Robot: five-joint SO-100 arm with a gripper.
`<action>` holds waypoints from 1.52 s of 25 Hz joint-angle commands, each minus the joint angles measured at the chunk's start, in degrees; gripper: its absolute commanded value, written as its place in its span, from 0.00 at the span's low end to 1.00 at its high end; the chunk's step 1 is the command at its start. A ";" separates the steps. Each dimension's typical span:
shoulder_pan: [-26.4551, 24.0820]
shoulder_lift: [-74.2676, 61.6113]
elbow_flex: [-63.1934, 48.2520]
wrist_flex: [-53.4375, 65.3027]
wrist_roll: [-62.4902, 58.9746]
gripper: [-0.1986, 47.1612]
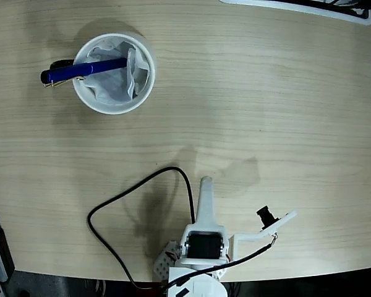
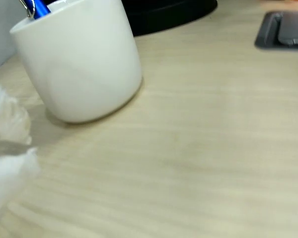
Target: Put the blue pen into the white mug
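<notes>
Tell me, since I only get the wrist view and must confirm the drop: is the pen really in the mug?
Observer: Yes. The pen leans in the mug, one end on the paper lining, its clip end jutting past the left rim in the fixed view.
Operator: Where is the handle?
Observer: The handle is under that jutting end, on the mug's left side.
Operator: Is the arm clear of it?
Observer: The arm sits at the bottom of the fixed view, well apart from the mug, with a black cable looping beside it.
</notes>
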 commanded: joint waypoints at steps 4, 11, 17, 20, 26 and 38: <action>0.26 4.83 1.58 8.96 4.75 0.00; 0.53 7.56 2.64 11.87 6.15 0.00; 0.35 7.56 2.72 11.87 6.15 0.00; 0.18 7.56 2.72 11.87 6.15 0.00; 0.18 7.56 2.72 11.87 6.15 0.00; 0.18 7.56 2.81 11.87 6.15 0.00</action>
